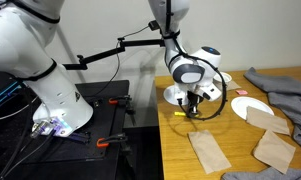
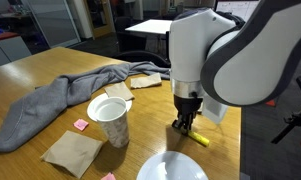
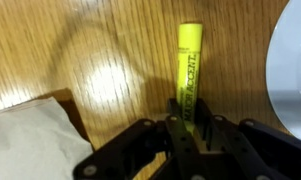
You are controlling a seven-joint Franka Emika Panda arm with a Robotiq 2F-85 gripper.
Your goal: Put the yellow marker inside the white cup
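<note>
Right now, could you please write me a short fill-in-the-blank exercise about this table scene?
1. The marker at the gripper is ____ in colour.
2. The white cup stands ____ on the table.
3. The cloth behind the cup is ____ in colour.
Missing words: yellow; upright; grey.

The only readable print stood on the yellow marker. In the wrist view, dark lettering ran lengthwise along its barrel and seemed to read "ACCENT", though it was blurred. In both exterior views that print was too small to read.
</note>
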